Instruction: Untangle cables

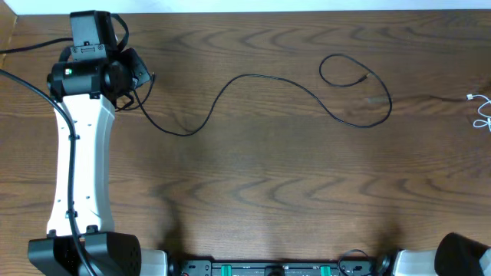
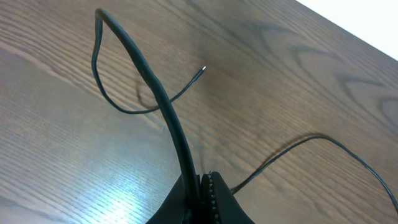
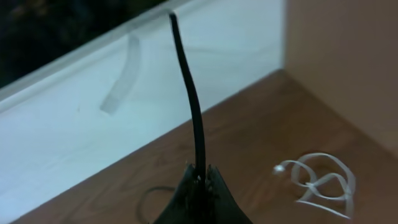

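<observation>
fingers of the left gripper (image 2: 202, 183) are pressed together on the black cable (image 1: 253, 77), close to the far left corner of the desk (image 1: 268, 192). the white left arm (image 1: 80, 146) that carries them runs up along the left edge. in the left wrist view the cable's short free end rises out of the clamp, bends over and curls back down to a bare tip. the long part leaves the clamp toward the right. seen from overhead, it dips toward the middle of the desk, arches up toward the far edge, dips again and curls into a loose loop in the far right part, where its other end lies on the wood. well apart from it, the white cable (image 3: 323, 180) lies bunched in small loops at the right edge. only a bit of the right arm (image 1: 464, 257) shows overhead, at the near right corner. the right gripper (image 3: 200, 177) is closed. a thin black strand (image 3: 193, 106) stands up from between its fingers, and i cannot tell what it is or whether it is clamped.
</observation>
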Controlling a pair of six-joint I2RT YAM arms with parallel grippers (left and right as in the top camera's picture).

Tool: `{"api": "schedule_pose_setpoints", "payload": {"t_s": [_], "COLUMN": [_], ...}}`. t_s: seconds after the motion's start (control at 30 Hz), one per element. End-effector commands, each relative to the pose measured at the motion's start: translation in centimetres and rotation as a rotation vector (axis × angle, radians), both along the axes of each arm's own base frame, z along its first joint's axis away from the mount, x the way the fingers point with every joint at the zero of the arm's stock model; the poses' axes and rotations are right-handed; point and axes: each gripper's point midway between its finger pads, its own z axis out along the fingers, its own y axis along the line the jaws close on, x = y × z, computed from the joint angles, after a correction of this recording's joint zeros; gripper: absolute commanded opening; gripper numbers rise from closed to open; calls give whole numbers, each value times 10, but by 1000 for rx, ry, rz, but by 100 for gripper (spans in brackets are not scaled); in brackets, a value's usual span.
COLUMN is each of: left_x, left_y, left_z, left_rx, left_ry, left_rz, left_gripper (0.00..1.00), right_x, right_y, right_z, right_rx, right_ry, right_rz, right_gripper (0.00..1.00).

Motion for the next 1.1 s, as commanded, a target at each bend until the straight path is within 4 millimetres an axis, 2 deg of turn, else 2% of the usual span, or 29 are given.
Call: {"api": "schedule_pose_setpoints", "payload": {"t_s": [0.0,0.17,0.33,0.5,0.63,0.77,0.97,1.07], "left_x": [1,1,1,1,2,3,4,5], "left_y": [0,0,0,0,0,0,0,1], "left_z": [1,1,1,1,2,2,4,4], "left_rx": [6,7,7,7,7,7,4,4], "left_ry": [-4,-2,-2,-3,-8,-11,-20,-25], "left_rz": [-6,-7,-7,-7,-7,-7,-1,-1], "left_gripper": [8,7,8,8,8,8,8,8], "right_x": [1,18,36,42,46,53,71,78], "right_y": [-22,-52,-86,-129,-154,-168,-167,-179], "right_z": [-8,-7,-15,-20,-19,-9,39,44], "right_rx": [-5,-42,-51,-59,-29,-22,-108,-115], "right_ry": [19,-11,-27,-60,-116,-195,-386,-448], "right_rz": [-20,-62,-109,-185,-243,-265,-245,-312], "right_gripper": [1,1,1,1,1,1,1,1]}}
